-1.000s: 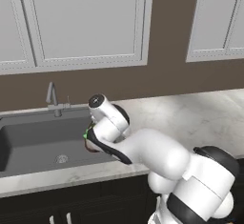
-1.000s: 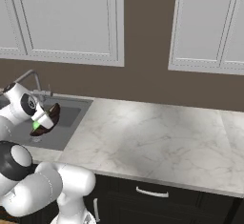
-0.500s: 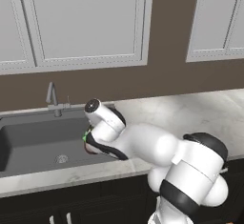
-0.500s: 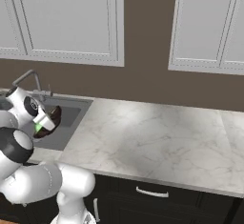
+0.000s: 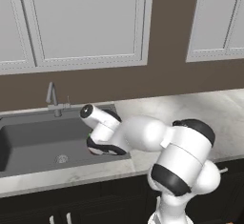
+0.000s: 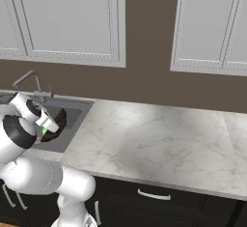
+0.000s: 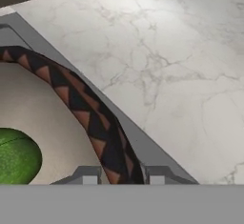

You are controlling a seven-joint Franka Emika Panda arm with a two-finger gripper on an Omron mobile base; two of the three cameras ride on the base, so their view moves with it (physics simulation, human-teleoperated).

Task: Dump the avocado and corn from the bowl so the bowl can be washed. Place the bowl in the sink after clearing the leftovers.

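Counting what sits around the sink (image 5: 33, 142): one bowl (image 6: 57, 123), one green piece of food inside it (image 7: 16, 156), one faucet (image 5: 51, 96), one round drain (image 5: 61, 159), and a run of white cabinet doors (image 5: 81, 20) on the brown wall above.

The claw (image 7: 119, 176) is closed on the bowl, its two small dark tips pinching the rim from either side, one tip on the inner face and one on the outer. The bowl hangs in that grip over the right end of the sink, just inside the sink's right edge, tilted steeply so its opening faces sideways in the right base view.

The bowl is round and shallow, with a smooth pale beige inside and a dark brown rim banded with reddish-orange triangles. The green piece is rounded with a faintly pebbled skin and lies against the beige inner wall; whether it is the avocado or the corn cannot be told for certain. The sink is a deep rectangular basin, matt dark grey, with a metal drain and a slim silver faucet behind it. The counter (image 6: 159, 139) to the right of the sink is pale marble with fine grey veining
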